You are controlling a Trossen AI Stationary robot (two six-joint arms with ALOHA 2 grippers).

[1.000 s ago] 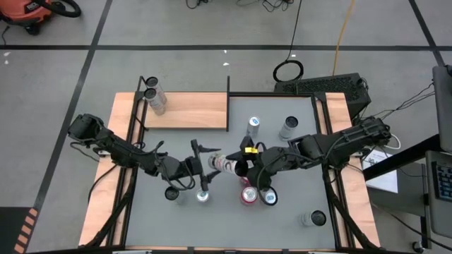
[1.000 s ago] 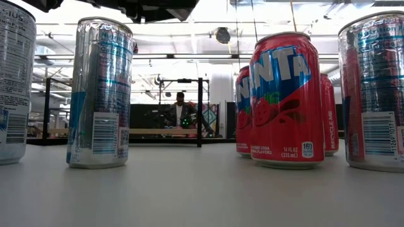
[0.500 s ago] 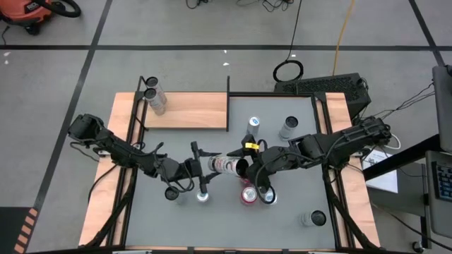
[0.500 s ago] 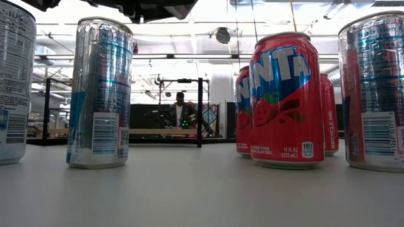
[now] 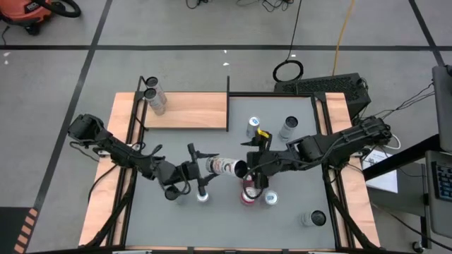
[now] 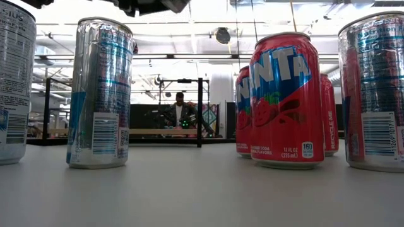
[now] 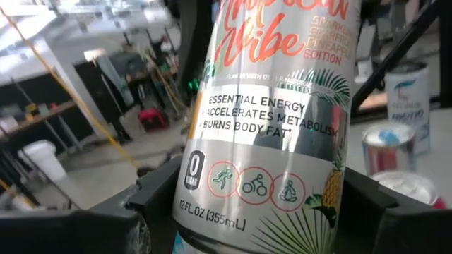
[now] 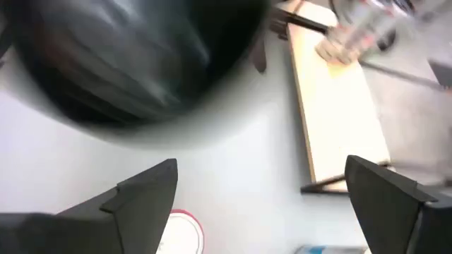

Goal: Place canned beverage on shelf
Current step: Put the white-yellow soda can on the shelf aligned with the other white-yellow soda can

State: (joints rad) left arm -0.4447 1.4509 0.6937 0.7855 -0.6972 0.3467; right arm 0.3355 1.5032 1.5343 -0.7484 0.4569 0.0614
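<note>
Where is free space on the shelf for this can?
The shelf is bare from the two cans at its left end to its right post. The table middle is crowded: both grippers and standing cans.

Held can top cropped; dark blurred shape unidentifiable.

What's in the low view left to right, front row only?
Silver can cut off at the left edge → silver-and-blue can with a barcode → red Fanta can → silver can cut off at the right edge. More red cans stand behind the Fanta, overlapped by it, so I left them out.
</note>
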